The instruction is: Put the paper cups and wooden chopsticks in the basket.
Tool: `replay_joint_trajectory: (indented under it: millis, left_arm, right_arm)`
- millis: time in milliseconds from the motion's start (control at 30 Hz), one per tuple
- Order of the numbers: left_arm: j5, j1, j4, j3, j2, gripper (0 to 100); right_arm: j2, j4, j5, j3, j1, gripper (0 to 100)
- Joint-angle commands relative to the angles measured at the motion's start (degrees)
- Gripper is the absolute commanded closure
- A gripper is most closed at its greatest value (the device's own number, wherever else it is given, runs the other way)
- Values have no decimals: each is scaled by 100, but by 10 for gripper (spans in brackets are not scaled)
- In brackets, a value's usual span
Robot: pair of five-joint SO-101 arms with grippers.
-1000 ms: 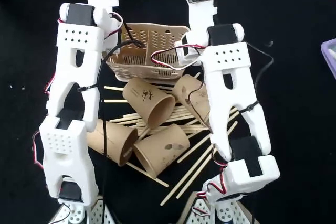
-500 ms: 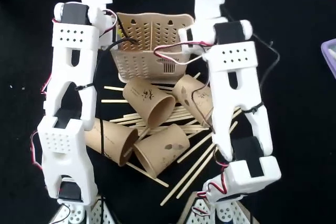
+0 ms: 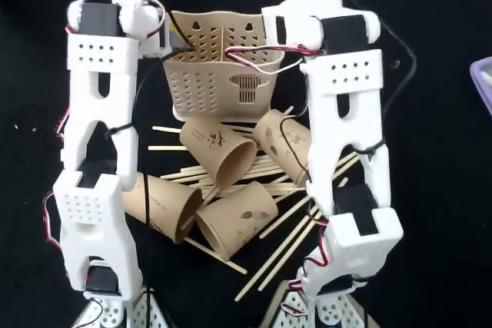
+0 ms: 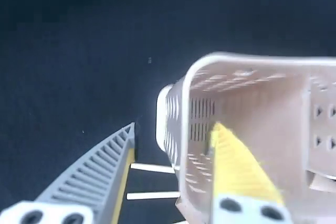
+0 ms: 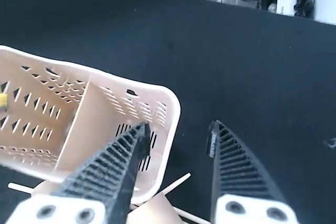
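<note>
Right, I see the left jaws and the right jaws both spread, each straddling a side wall of the basket [image 3: 219, 82] at upper centre. The paper cups [image 3: 219, 147] and chopsticks [image 3: 288, 243] lie on the table [image 3: 446, 190] just below it, sticks mostly crosswise, between both arms.

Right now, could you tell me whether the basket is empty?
Empty, as far as visible: the basket shows bare inner walls; the paper cups and chopsticks lie outside it.
</note>
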Motion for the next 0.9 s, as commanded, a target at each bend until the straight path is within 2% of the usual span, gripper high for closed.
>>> replay_joint_trajectory:
  millis: [0, 133, 333, 467, 667, 867]
  left_arm:
    - [0, -171, 325, -1200, -193, 748]
    - [0, -391, 677, -2123, -167, 748]
    - [-35, -857, 686, -2114, -352, 748]
    - [-53, -971, 686, -1385, -870, 748]
    - [-53, -971, 677, 541, -1758, 748]
    - [-62, -1393, 607, 1727, -2400, 748]
  right_arm:
    - [-171, 431, 0, -699, 9, 808]
    - [-189, 853, 0, -1077, 44, 808]
    - [-189, 1565, 0, -1552, 53, 808]
    - [-189, 1749, 26, -1684, 53, 809]
    - [-189, 1785, 273, -1648, 141, 810]
    - [-198, 1811, 264, -1613, 404, 810]
